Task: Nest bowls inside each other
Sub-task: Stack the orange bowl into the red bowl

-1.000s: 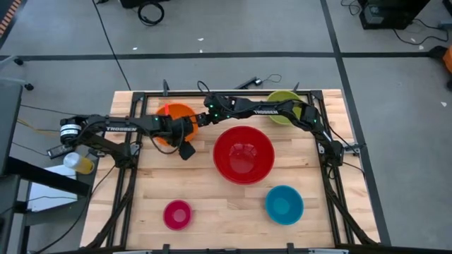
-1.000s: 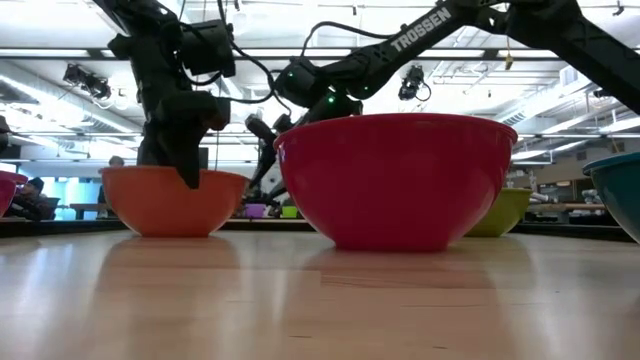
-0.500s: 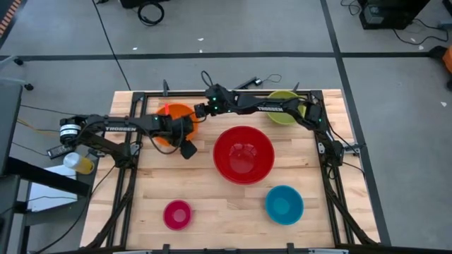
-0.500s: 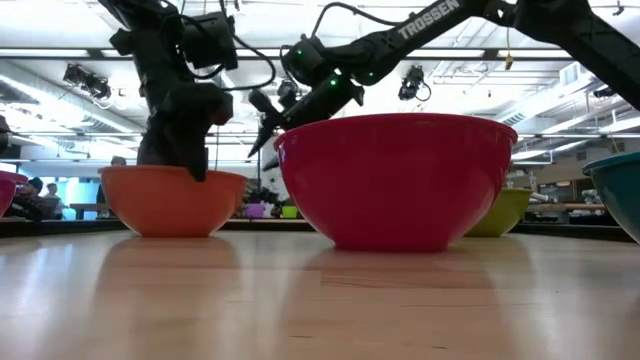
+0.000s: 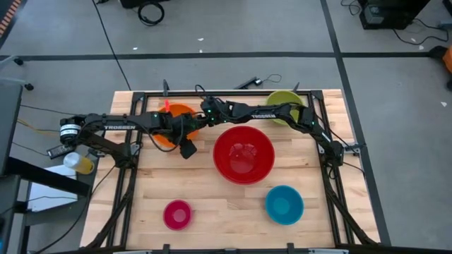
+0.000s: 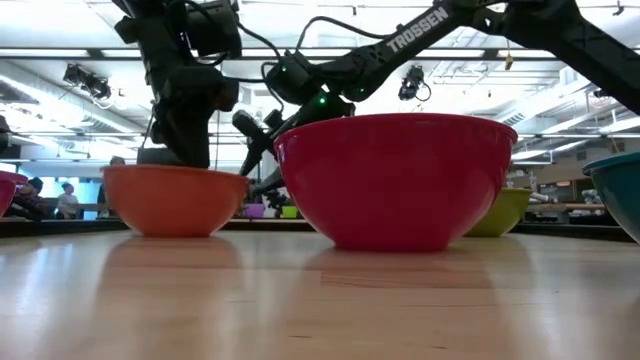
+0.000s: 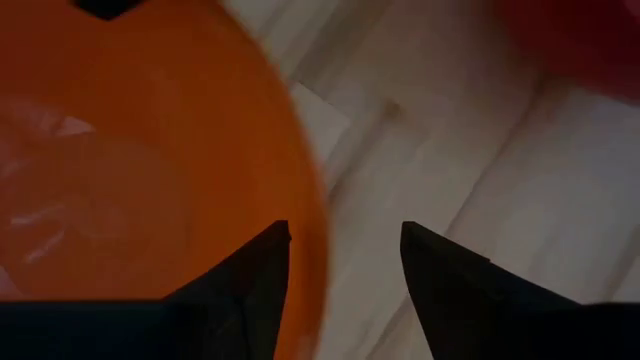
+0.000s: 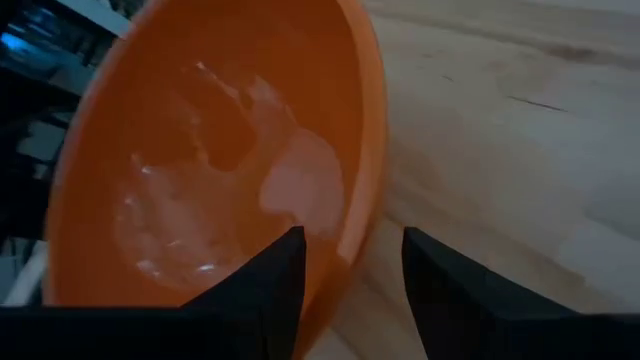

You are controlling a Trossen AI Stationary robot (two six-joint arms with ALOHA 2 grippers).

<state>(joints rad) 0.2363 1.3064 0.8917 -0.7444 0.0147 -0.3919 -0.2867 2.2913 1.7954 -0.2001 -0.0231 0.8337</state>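
The orange bowl (image 5: 174, 117) stands on its base at the far left of the table. My left gripper (image 7: 345, 245) hangs open just above its rim (image 7: 312, 230), one finger over the inside and one over the outside. My right gripper (image 8: 350, 250) reaches across from the right. It is open, with the same bowl's rim (image 8: 372, 170) between its fingers. The red bowl (image 5: 244, 154) sits mid-table, the lime green bowl (image 5: 284, 106) far right, the blue bowl (image 5: 284, 204) near right and the magenta bowl (image 5: 177, 214) near left. My right gripper comes slanting down from the table's right. One finger (image 8: 280, 275) is inside the orange bowl and one (image 8: 435, 275) is outside. I cannot tell whether either touches the wall. The bowl sits level on the table (image 6: 175, 205).
The red bowl's tall wall (image 6: 400, 180) stands just right of both grippers. A black frame (image 5: 134, 106) borders the wooden table. Bare wood (image 5: 226, 204) lies between the magenta and blue bowls at the near side.
My left gripper has risen out of the orange bowl to just above its rim. My right gripper first lifted a little, then came back down at the orange bowl's rim. The bowl has stayed in place.
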